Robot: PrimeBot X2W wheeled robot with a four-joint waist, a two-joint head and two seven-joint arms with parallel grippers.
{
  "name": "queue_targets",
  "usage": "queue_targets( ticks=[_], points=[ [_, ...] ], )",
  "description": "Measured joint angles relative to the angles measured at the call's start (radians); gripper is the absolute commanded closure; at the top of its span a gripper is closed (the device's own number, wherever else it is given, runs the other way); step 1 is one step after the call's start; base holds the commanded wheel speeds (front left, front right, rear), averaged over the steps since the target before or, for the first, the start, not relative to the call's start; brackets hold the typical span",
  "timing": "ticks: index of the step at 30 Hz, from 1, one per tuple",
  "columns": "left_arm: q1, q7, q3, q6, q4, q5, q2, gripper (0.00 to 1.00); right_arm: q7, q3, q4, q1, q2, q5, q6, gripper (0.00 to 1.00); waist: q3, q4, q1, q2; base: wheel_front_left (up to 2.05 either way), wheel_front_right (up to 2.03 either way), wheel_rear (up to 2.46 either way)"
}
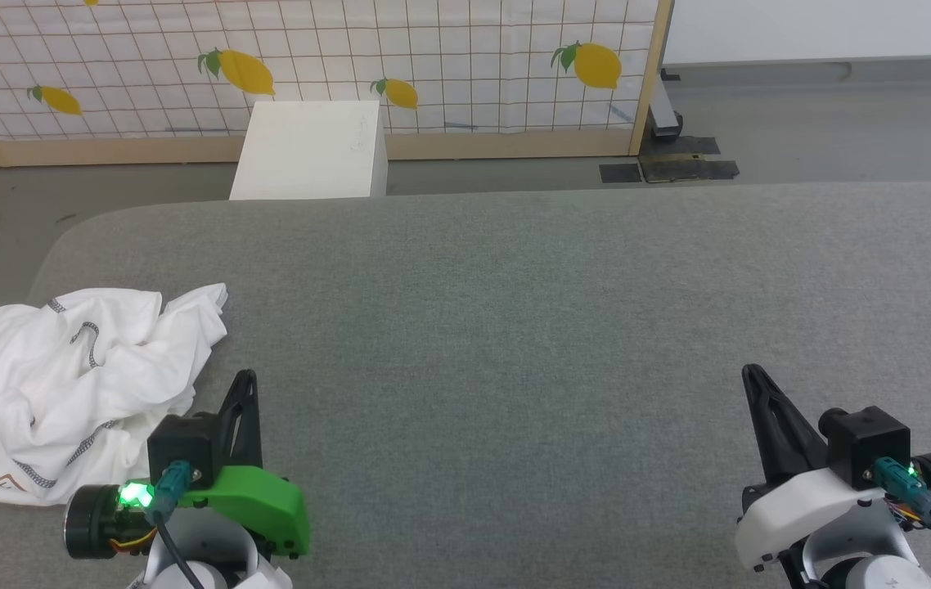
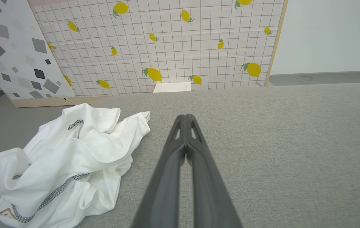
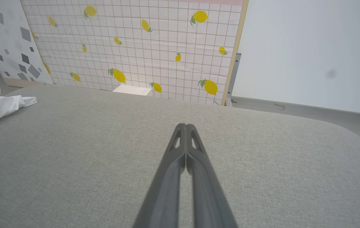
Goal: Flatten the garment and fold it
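White, soft cloth is seen in the head view: the garment (image 1: 81, 393) lies crumpled at the near left of the grey desk (image 1: 514, 327), just beside the left fingers (image 1: 240, 409), which are clenched on nothing. The right fingers (image 1: 772, 425), likewise clenched, are well apart. In the left wrist view it is judged light and limp, best pinched at a stitched shoulder seam. In the right wrist view its edge is seen far left.

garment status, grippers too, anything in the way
Status: left gripper shut, empty; right gripper shut, empty. garment crumpled at left edge of table, untouched. Nothing in the way.
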Motion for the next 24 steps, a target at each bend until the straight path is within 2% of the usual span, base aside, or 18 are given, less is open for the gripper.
queue_targets(
  ticks=[24],
  points=[
    [0.0,0.0,0.0,0.0,0.0,0.0,0.0,1.0,0.0,0.0,0.0,0.0,0.0,0.0,0.0,1.0,0.0,0.0,0.0,0.0,0.0,0.0,0.0]
  ],
)
